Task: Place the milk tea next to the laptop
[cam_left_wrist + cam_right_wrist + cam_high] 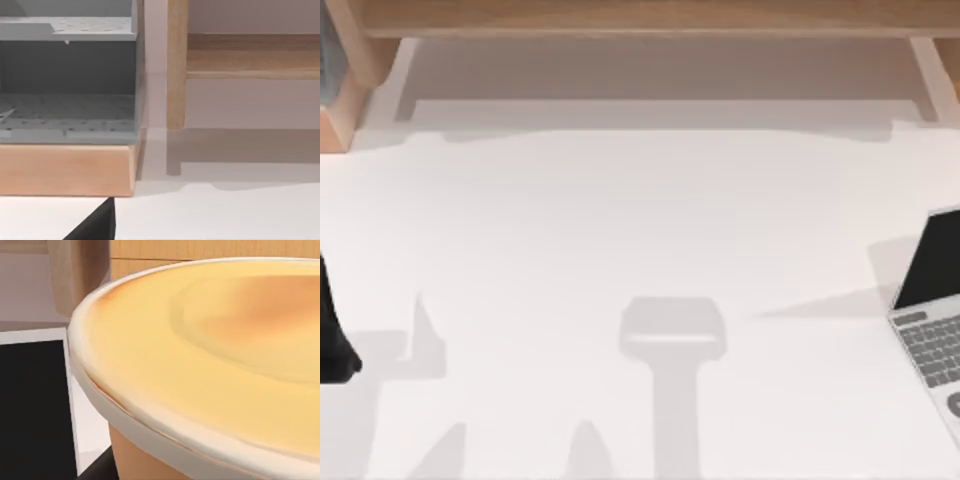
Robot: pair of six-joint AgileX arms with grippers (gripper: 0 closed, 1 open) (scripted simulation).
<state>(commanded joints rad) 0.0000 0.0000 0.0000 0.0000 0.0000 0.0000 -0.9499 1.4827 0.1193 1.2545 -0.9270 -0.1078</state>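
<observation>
Laptop (pixel 932 300): open at the table's (pixel 620 250) right edge. Milk tea (pixel 210 355): close before our right wrist camera, beside the laptop's screen. Claw states: we cannot tell.

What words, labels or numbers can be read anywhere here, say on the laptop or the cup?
None can be read.
The laptop keys: marks too small to read; its screen is black.
The milk tea: no label on the rim or wall that shows.
The grey shelf unit: no writing.
</observation>
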